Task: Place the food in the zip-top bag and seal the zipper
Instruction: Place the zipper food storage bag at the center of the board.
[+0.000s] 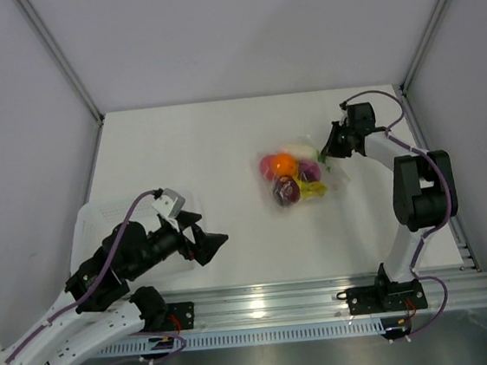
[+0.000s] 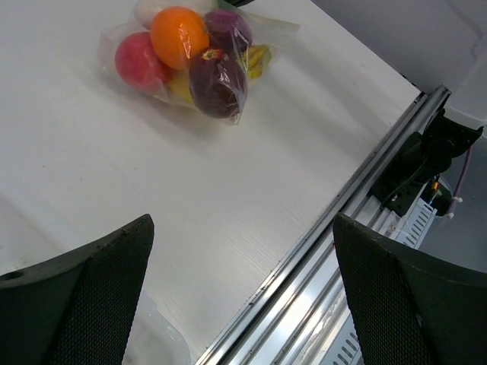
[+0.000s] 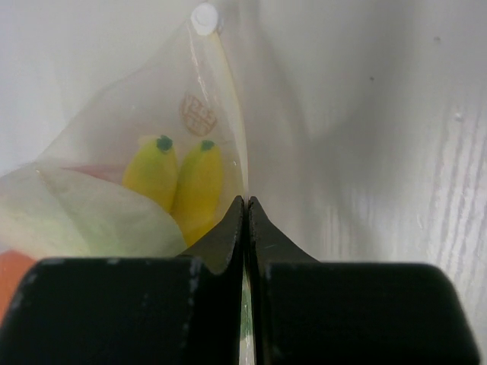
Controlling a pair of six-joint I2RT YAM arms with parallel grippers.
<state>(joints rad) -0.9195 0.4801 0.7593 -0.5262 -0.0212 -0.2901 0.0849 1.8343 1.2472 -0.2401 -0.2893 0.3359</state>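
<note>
1. White counter (image 1: 221,132) between pale grey walls, with a metal rail (image 1: 265,302) along its near edge.
2. Right of centre on it, closer to the right edge than the left: zip-top bag (image 1: 299,176), clear and crinkled, lying flat.
3. Inside the bag, all the food in view: orange one (image 1: 284,162), red apple (image 1: 268,164), dark red-purple round one (image 1: 285,190), two yellow bananas (image 1: 314,190), white radish (image 1: 303,150). Nothing loose beside it.
4. Zipper (image 3: 228,106) running straight ahead of the right fingertips in the right wrist view, up to a small white tab (image 3: 204,17). Impossible to tell whether pressed closed along its length.
5. Right gripper (image 1: 333,142) clenched on the bag's mouth edge, at the bag's far-right side, with the bag lying toward the counter's centre from it.
6. Left gripper (image 1: 206,239) released, jaws spread wide and holding nothing, by the near-left part of the counter, pointed toward the bag but well apart. Right arm by far the nearer.
7. Translucent tray (image 1: 91,220) at the left edge, mostly hidden under the left arm.
8. Judged: filling done, sealing in hand. Likely calls for keeping the pinch along the zipper's axis, with a risk of dragging the unanchored bag.
</note>
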